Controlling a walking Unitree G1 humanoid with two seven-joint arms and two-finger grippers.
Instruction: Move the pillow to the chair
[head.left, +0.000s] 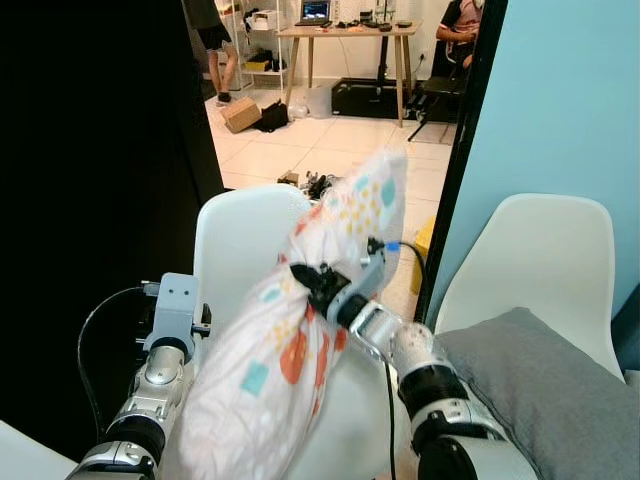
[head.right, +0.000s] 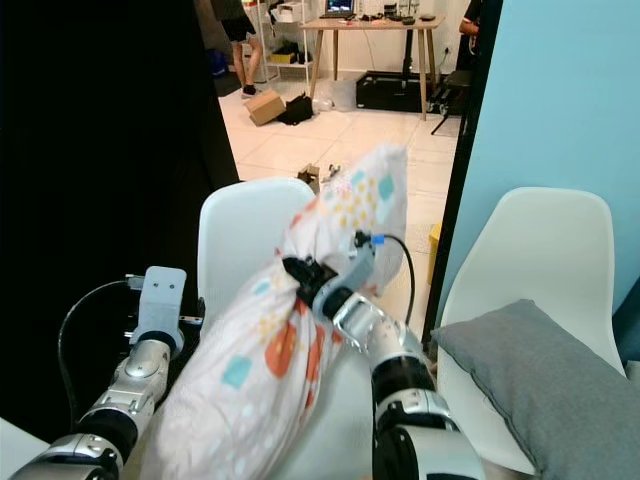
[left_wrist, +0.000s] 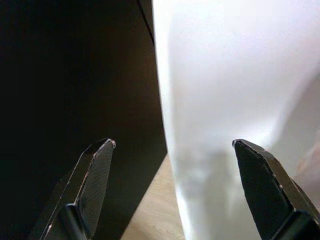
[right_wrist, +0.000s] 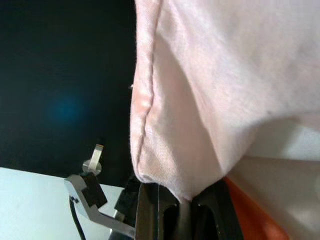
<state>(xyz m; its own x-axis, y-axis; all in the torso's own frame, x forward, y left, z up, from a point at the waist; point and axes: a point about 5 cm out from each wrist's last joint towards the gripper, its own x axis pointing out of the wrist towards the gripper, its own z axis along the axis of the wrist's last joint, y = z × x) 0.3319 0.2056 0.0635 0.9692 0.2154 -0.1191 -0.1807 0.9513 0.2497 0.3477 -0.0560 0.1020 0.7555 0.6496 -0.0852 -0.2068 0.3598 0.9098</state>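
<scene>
Carry step: right hand (head.left: 305, 280) pinched tight on patterned pillow (head.left: 300, 350), held up over the white chair (head.left: 235, 240), left hand (left_wrist: 172, 145) wide open, empty beside it; next, probably lower onto seat and release.

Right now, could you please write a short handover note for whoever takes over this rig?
Right gripper: shut on the patterned pillow, pinching its cloth about midway and holding it tilted over the left white chair.
Left gripper: open, holding nothing, beside that chair's back on its left.
Grey cushion: lies on the right white chair.
Done: pillow picked up and brought to the chair.
Left: lower the pillow onto the seat, open the right gripper and draw the arm back. Whether the pillow's lower end already touches the seat cannot be told.
</scene>
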